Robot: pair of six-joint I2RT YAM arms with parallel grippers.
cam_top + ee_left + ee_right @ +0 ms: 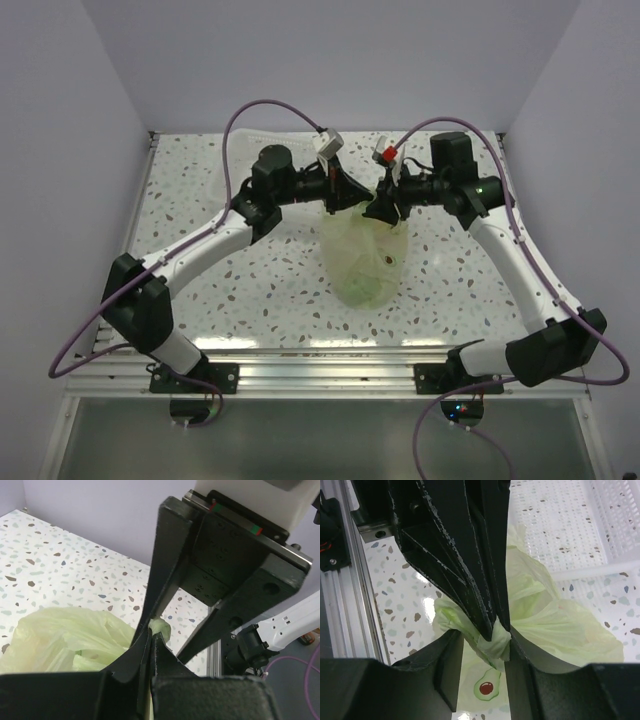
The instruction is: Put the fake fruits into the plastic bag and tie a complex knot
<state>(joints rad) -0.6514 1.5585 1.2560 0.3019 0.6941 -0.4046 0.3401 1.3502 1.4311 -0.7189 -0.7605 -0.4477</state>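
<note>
Left gripper (337,192) clamped tight on a handle end (160,626) of the plastic bag (365,255), bag body bunched just beside it. Right gripper (383,208) is closing on a twisted handle strand (497,641), bag bulging directly beneath, between both grippers.

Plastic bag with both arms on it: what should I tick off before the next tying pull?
1. Left pincer shut on a strip of the plastic bag: ok.
2. Right pincer shut on a bunched strip of the bag: not yet, still closing.
3. Bag body resting on the table between the arms: ok.
4. All fake fruits inside: cannot tell, the film is too cloudy.
5. Knot formed: cannot tell, the fingers hide it.
</note>
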